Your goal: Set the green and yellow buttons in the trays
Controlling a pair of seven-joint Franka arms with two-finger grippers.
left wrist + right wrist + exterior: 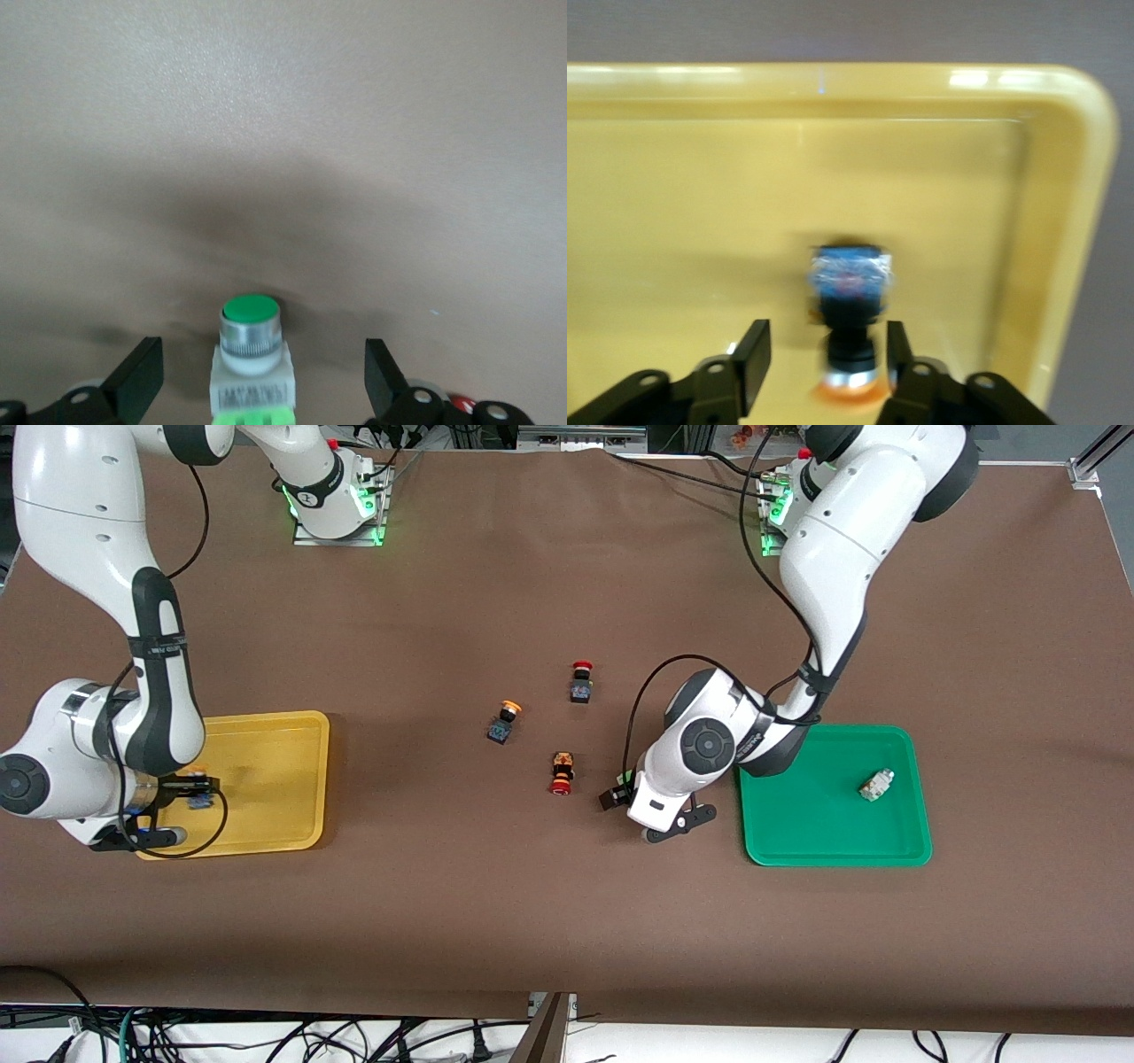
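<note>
We see two white robot arms over a brown counter (pixel 532 558). The right gripper (pixel 190 790) hangs over the shallow yellow plastic tray (pixel 266 779), the left gripper (pixel 625 788) beside the shallow green plastic tray (pixel 833 833), which holds a pale-green-capped white button (pixel 876 785). A yellow-capped button (pixel 503 722) and two red-capped buttons (pixel 581 681) (pixel 562 772) lie between the trays.

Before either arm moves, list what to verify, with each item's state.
1. Left gripper open, straddling the green button lying on its side on the table: ok.
2. Its fingers touching that button: not ok, gaps both sides.
3. Right gripper open over the yellow tray, a yellow button between its fingers: ok.
4. Other yellow button trayed: not ok, lies on the table.
5. Green tray holds the second green button: ok.
</note>
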